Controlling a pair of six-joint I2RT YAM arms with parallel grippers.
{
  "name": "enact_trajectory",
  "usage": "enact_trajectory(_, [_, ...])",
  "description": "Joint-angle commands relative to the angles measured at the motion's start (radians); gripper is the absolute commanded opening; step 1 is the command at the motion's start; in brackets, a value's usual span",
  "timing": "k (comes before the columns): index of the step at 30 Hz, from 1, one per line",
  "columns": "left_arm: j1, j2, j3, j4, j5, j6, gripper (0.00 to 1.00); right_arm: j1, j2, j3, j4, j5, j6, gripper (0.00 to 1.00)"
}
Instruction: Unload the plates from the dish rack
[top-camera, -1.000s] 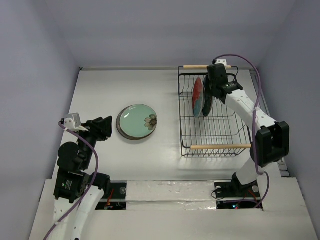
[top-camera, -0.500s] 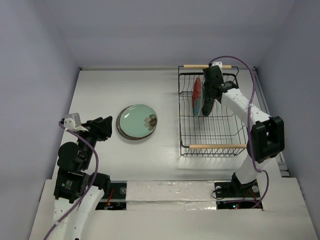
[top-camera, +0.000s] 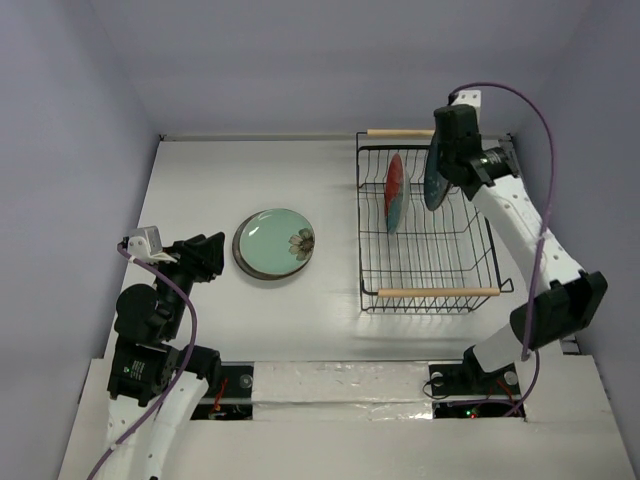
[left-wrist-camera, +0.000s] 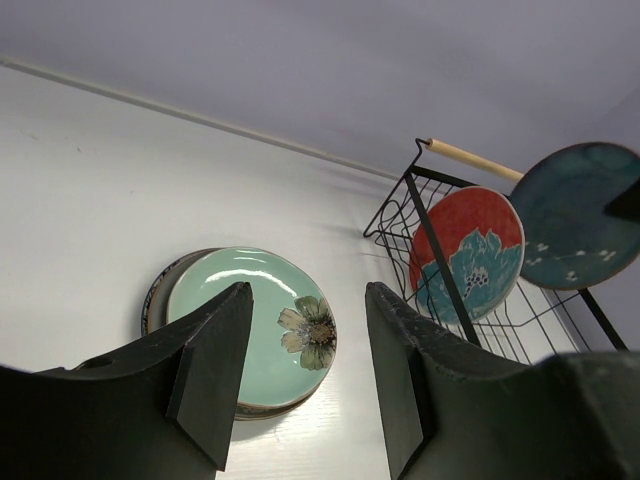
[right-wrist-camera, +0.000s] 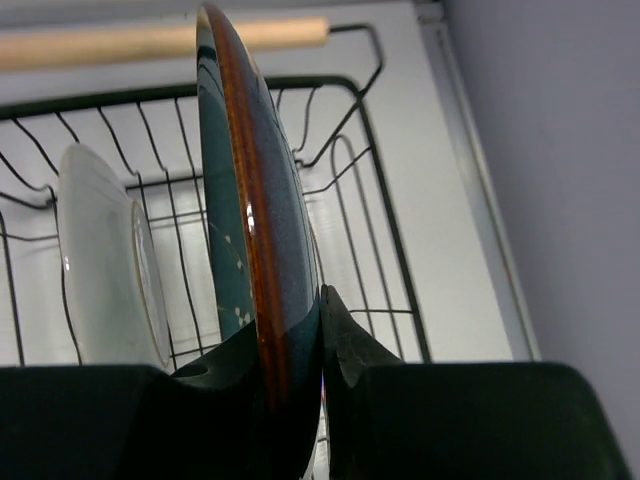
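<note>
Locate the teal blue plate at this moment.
Top external view, right side: the teal blue plate is clamped on edge in the right gripper above the far end of the dish rack, just right of the red plate.

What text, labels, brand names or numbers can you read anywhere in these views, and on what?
None: no words, brands or numbers can be read in any view. The pale green plate and the red plate carry only flower designs; the teal plate in the right gripper shows only pale specks. The dish rack bears no visible tag.
</note>
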Motion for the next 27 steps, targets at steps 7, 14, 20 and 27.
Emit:
enact_trajectory(7, [-0.005,0.004,-0.008,0.063,0.01,-0.002,0.46,0.163,-0.309,0.181,0.054,0.147,0.021,0.0])
enact_trajectory(14, [-0.005,0.01,-0.008,0.063,0.01,-0.004,0.46,0.266,-0.38,0.084,0.297,-0.312,0.15,0.0])
enact_trajectory(20, [-0.005,0.01,-0.007,0.06,0.01,-0.004,0.46,0.385,-0.198,0.04,0.448,-0.503,0.263,0.0])
enact_trajectory(27, [-0.005,0.004,-0.007,0.06,0.01,-0.002,0.46,0.473,0.056,0.052,0.648,-0.73,0.45,0.0])
